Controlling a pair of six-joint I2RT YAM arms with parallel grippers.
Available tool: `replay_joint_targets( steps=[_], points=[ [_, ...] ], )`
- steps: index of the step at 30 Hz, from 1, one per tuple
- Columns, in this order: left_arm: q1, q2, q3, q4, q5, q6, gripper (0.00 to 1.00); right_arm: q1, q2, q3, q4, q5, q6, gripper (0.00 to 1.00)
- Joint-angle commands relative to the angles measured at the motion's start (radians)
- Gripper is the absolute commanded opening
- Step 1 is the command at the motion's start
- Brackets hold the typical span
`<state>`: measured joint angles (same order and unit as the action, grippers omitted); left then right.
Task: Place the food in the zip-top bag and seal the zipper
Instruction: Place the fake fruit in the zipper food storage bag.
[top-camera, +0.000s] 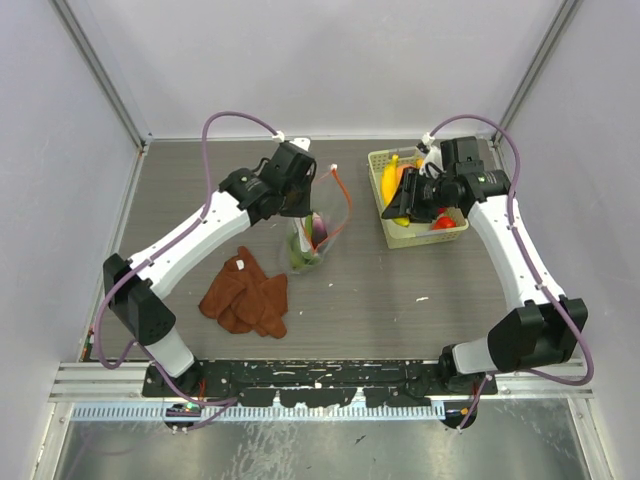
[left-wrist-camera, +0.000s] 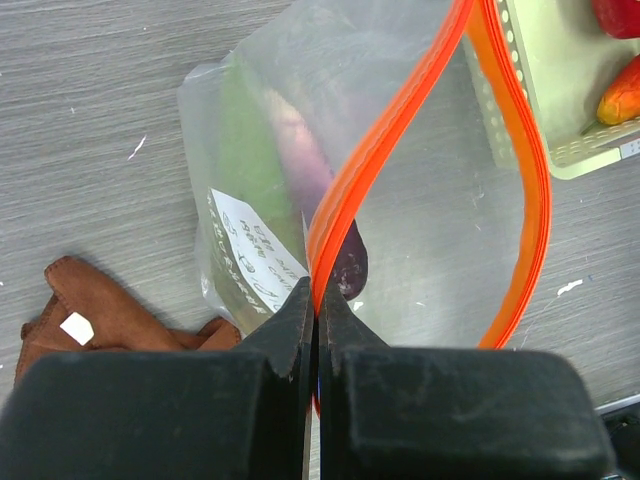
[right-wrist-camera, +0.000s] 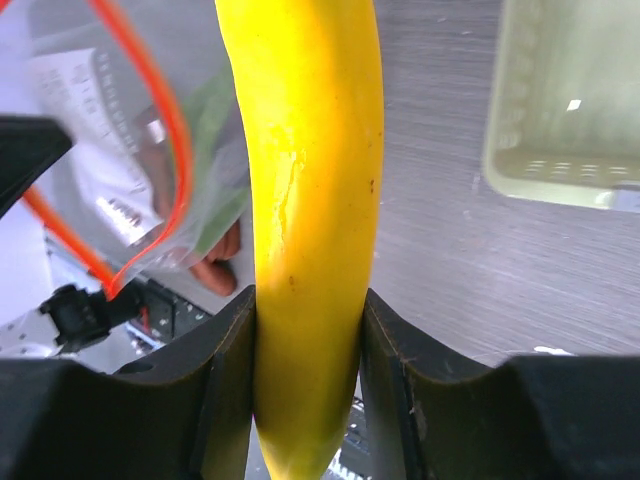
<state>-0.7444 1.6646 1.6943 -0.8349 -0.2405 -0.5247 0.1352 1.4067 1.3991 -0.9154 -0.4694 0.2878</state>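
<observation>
The clear zip-top bag (top-camera: 310, 248) hangs open over the table's middle. My left gripper (top-camera: 303, 208) is shut on its orange-red zipper strip (left-wrist-camera: 345, 190), pinched between the fingertips (left-wrist-camera: 300, 310). Green leaves (left-wrist-camera: 245, 150) and a dark purple piece (left-wrist-camera: 347, 268) lie inside the bag. My right gripper (top-camera: 405, 198) is shut on the yellow banana (right-wrist-camera: 305, 180) and holds it above the left part of the pale green basket (top-camera: 420, 238). A red apple (top-camera: 445, 222) lies in the basket. In the right wrist view the open bag (right-wrist-camera: 130, 120) shows beyond the banana, to its left.
A rust-brown cloth (top-camera: 245, 295) lies on the table left of the bag, in front of my left arm. The basket stands at the back right, and an orange-yellow piece (left-wrist-camera: 622, 90) shows inside it. Walls enclose the table on three sides.
</observation>
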Motion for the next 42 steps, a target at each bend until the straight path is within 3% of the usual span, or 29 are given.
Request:
replay_joint_targets(
  steps=[1,6,17,42],
  points=[
    [-0.009,-0.053,-0.020,0.079,0.010,0.021,0.00,0.027,-0.058,0.044,-0.044,-0.147,0.038,0.12],
    [-0.026,-0.064,-0.049,0.111,-0.002,0.038,0.00,0.103,-0.069,0.046,-0.032,-0.244,0.092,0.13],
    [-0.049,-0.092,-0.087,0.142,-0.009,0.053,0.00,0.297,-0.029,-0.001,0.058,-0.295,0.263,0.15],
    [-0.131,-0.097,-0.101,0.178,-0.034,0.080,0.00,0.319,0.094,-0.075,0.186,-0.251,0.451,0.19]
  ],
)
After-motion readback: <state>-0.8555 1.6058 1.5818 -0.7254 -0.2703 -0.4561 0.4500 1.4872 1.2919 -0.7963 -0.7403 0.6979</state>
